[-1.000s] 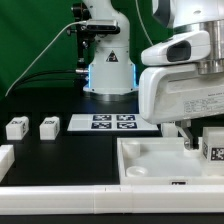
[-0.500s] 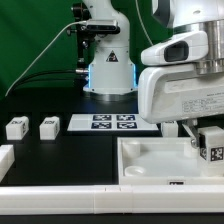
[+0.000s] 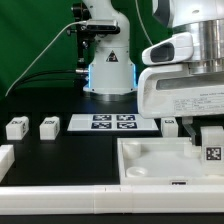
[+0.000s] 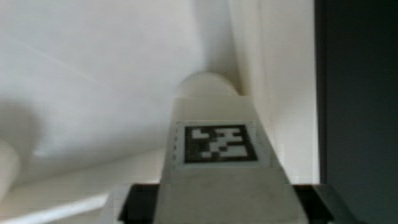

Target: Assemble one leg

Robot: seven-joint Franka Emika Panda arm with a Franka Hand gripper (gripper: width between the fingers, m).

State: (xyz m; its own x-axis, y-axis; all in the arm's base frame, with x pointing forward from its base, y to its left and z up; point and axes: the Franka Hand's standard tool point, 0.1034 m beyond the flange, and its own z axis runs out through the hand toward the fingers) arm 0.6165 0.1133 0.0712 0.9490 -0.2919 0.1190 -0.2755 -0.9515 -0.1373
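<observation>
My gripper [image 3: 206, 137] is shut on a leg [image 3: 212, 148], a small white block with a black-and-white tag. It holds the leg upright over the right end of the large white tray-like piece [image 3: 150, 160]. In the wrist view the leg [image 4: 221, 130] reaches out from between my dark fingers [image 4: 150, 202] toward the tray's white inner corner [image 4: 107, 80]; the gripper [image 4: 226, 203] is clamped on its sides. Two more legs [image 3: 17, 127] [image 3: 49, 126] stand on the black table at the exterior view's left. A further tagged block [image 3: 172, 126] shows partly behind the arm.
The marker board [image 3: 112, 122] lies flat in the middle of the table before the robot base [image 3: 108, 70]. A white part [image 3: 5, 158] juts in at the exterior view's left edge. A white ledge [image 3: 60, 200] runs along the front.
The arm has shifted slightly with the leg in its grip; the leg has turned a little at the tray's right end. The other parts have not moved.
</observation>
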